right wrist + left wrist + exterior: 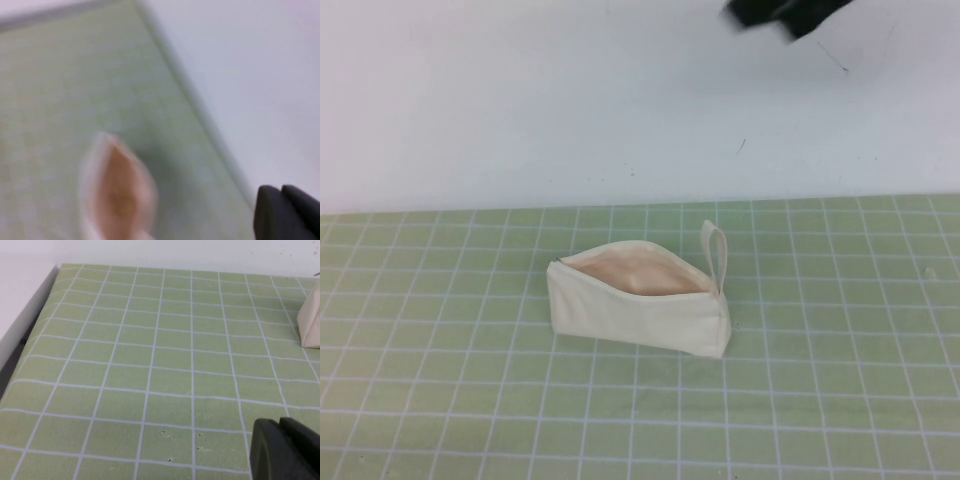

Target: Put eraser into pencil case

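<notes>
Right tool [786, 14] blurred, cropped; left tool [286, 450] cropped.

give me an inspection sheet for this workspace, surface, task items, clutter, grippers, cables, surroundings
Surface: green grid mat with white lines, a few small dark specks in the left wrist view.
Pencil case: cream pouch at mat centre, zip open, peach lining showing, loop strap at its right end.
Eraser: not seen on the mat; a faint tan patch inside the pouch in the right wrist view, too blurred to confirm.
Clutter: nothing seen.
Left gripper: low over bare mat, left of the pouch.
Right gripper: high at the far edge, blurred.
Cables: nothing seen.
Surroundings: white surface beyond the mat.
</notes>
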`<control>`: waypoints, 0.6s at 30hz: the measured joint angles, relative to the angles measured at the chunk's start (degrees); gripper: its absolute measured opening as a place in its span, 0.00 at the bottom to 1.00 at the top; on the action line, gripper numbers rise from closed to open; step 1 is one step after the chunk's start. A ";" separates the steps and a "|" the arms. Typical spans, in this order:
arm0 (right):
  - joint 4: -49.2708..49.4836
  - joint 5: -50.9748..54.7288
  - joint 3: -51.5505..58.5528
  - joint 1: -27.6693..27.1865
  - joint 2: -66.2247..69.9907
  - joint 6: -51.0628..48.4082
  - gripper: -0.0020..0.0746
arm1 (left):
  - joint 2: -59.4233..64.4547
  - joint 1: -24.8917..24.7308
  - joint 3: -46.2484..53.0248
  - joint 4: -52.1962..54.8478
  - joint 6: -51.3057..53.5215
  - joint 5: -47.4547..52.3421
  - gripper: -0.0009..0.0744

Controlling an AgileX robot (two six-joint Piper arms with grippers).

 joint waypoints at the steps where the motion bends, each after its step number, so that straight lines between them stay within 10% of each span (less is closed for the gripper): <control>1: -4.32 0.00 -0.05 0.00 -1.52 1.61 0.04 | 0.00 0.00 0.00 0.00 0.00 0.00 0.01; 18: -28.95 -0.43 42.05 -0.09 -40.24 15.08 0.03 | 0.00 0.00 0.00 0.00 0.00 0.00 0.01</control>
